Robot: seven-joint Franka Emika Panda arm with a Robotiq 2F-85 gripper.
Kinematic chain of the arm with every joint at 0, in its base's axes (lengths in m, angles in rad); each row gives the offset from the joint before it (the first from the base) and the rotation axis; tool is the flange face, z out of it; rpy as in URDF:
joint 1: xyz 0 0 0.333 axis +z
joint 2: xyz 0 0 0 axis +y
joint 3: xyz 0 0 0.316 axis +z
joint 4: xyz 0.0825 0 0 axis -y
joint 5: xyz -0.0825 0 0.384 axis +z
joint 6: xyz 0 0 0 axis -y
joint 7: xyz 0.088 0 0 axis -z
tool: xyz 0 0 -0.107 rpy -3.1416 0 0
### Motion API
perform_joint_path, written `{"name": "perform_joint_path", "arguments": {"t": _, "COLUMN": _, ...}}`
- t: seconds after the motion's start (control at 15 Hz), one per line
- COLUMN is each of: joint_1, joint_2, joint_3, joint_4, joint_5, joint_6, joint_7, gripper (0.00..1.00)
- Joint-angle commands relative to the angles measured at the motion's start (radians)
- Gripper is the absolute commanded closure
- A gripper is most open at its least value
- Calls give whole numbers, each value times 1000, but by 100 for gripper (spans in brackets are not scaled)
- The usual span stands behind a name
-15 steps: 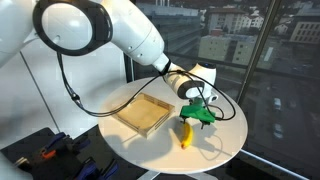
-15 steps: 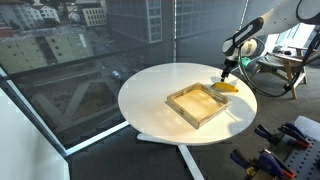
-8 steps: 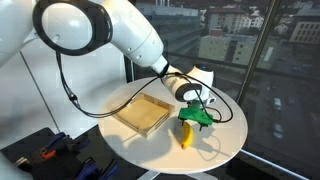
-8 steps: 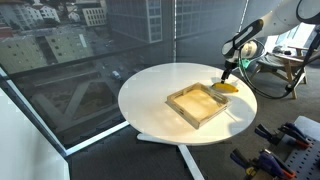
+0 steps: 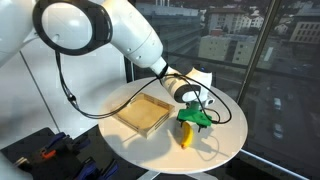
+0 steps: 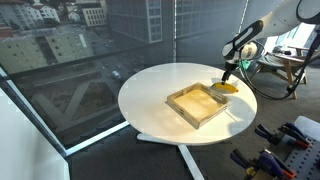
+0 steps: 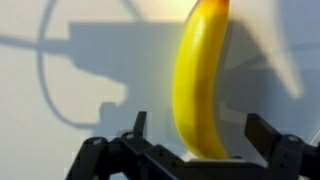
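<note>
Yellow fruit: a banana [image 7: 200, 80] lies flat on the round white bench [image 6: 150, 100], near its rim and just beside a shallow wooden tray [image 5: 128, 126], with a strip of bench showing between the two.
Fingers: the two dark fingers [image 7: 138, 128] stand spread wide apart and grip nothing, one at the lower left of the wrist view and one at the lower right.
Key relation: the banana's near end sits in the gap between the fingers, a little right of the middle. Its long axis runs straight up the wrist view to the top edge, crossing the line that joins the fingers, so each finger faces a long side of the fruit.
Height: in an exterior view the fingers hang just over the banana [image 5: 185, 137]; whether they touch it cannot be told.
Arm: the single white arm [image 5: 130, 35] sweeps from the upper left of the frame down to the right half of the bench.
Tray: light wood with a low rim, at the middle of the bench.
Backdrop: glass walls [image 6: 60, 40], city blocks beyond.
</note>
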Motion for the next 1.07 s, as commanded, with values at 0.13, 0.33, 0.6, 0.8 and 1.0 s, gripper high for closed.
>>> {"name": "perform_joint_path", "arguments": {"t": 0.13, "joint_1": -3, "joint_2": -37, "joint_3": 8, "joint_4": -43, "joint_5": -20, "joint_6": 14, "joint_7": -5, "gripper": 7}}
{"name": "perform_joint_path", "arguments": {"t": 0.33, "joint_1": -1, "joint_2": -34, "joint_3": 7, "joint_4": -40, "joint_5": -21, "joint_6": 13, "joint_7": -3, "gripper": 1}}
{"name": "perform_joint_path", "arguments": {"t": 0.6, "joint_1": 1, "joint_2": -31, "joint_3": 5, "joint_4": -39, "joint_5": -22, "joint_6": 14, "joint_7": -2, "gripper": 0}}
{"name": "perform_joint_path", "arguments": {"t": 0.8, "joint_1": 1, "joint_2": -29, "joint_3": 5, "joint_4": -39, "joint_5": -22, "joint_6": 14, "joint_7": -2, "gripper": 0}}
{"name": "perform_joint_path", "arguments": {"t": 1.0, "joint_1": 4, "joint_2": -23, "joint_3": 2, "joint_4": -37, "joint_5": -25, "joint_6": 11, "joint_7": 2, "gripper": 0}}
